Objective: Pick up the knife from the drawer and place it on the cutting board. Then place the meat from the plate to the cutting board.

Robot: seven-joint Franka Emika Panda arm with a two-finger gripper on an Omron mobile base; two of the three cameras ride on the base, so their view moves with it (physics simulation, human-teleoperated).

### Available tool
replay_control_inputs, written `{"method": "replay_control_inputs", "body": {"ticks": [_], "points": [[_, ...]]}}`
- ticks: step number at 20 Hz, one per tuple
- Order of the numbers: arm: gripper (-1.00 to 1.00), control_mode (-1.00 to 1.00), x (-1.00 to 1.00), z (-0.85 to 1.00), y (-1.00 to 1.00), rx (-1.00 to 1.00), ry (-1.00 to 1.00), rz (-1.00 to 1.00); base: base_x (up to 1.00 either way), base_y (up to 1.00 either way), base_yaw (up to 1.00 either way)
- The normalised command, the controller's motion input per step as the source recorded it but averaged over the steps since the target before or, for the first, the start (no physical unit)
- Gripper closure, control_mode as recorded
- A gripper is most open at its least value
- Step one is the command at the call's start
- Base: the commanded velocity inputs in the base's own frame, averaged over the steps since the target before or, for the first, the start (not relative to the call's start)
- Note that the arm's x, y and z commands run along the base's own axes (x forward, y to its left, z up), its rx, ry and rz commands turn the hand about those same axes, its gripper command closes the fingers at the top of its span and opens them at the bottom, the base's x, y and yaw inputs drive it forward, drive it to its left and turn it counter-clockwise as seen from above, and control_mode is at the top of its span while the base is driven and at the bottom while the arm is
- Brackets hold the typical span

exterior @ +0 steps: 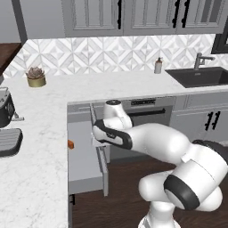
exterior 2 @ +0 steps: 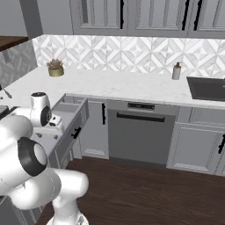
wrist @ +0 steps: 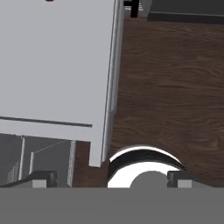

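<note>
The wide grey drawer (exterior: 84,156) stands pulled out from under the counter, its flat inside (wrist: 57,65) bare in the hand view. The knife shows as an orange-brown handle end (exterior: 71,144) at the drawer's left side, by the counter edge; its blade is hidden. My gripper (wrist: 111,177) is open and holds nothing. It hangs over the drawer's front wall (wrist: 111,78), with one fingertip (wrist: 43,177) over the cabinet side and the other over the floor. The hand (exterior 2: 52,121) sits right of the knife. The cutting board, plate and meat are out of view.
A dishwasher (exterior: 147,111) stands right of the drawer, with a dark sink (exterior: 200,75) and a soap bottle (exterior: 158,66) beyond. A potted plant (exterior: 35,76) and a coffee machine stand on the white counter. Dark wood floor (wrist: 175,87) lies below.
</note>
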Motion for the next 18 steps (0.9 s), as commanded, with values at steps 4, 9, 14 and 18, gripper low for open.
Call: {"method": "replay_control_inputs", "body": {"ticks": [4,9,14,18], "points": [[-1.0,-1.0,0.18,-0.35,0.01,-0.03,0.0,0.0,0.0,0.0,0.0],[-1.0,-1.0,0.11,-0.35,0.01,0.0,0.0,0.0,0.0,0.0,0.0],[-1.0,-1.0,0.12,-0.31,0.01,0.0,0.0,0.0,0.0,0.0,0.0],[-1.0,-1.0,0.12,-0.28,0.08,0.0,-0.02,0.0,0.0,0.0,0.0]]}}
